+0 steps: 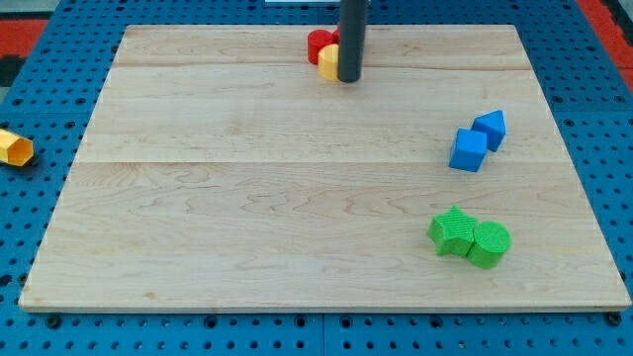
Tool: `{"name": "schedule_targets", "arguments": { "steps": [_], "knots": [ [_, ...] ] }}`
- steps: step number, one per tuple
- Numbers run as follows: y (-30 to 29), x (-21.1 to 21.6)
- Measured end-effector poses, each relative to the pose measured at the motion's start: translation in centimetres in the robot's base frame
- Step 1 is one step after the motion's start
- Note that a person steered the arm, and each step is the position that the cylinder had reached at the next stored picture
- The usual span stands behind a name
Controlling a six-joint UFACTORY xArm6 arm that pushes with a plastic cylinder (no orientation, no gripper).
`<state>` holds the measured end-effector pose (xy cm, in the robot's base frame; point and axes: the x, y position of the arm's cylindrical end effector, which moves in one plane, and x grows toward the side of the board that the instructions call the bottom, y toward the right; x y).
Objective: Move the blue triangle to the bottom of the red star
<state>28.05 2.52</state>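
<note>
My tip (349,78) is near the view's top centre, just right of a yellow block (328,63). A red block (319,44), its shape partly hidden by the rod and the yellow block, sits just above and left of the yellow one. The blue triangle (491,129) lies at the view's right, touching a blue cube (469,150) below and left of it. My tip is far to the left and above the two blue blocks.
A green star (452,231) and a green cylinder (489,243) touch each other at the lower right. A yellow block (14,148) lies off the wooden board (247,198) on the blue pegboard at the view's left.
</note>
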Motion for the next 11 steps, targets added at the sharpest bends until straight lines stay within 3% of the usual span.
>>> {"name": "schedule_targets", "arguments": {
  "steps": [1,2,3,4,5,8,10,11],
  "knots": [
    [1.5,2.3],
    [7.4,3.7],
    [19.2,5.1],
    [26.2,11.7],
    [19.3,13.6],
    [4.8,3.7],
    [3.4,6.9],
    [1.7,3.2]
  ]
}}
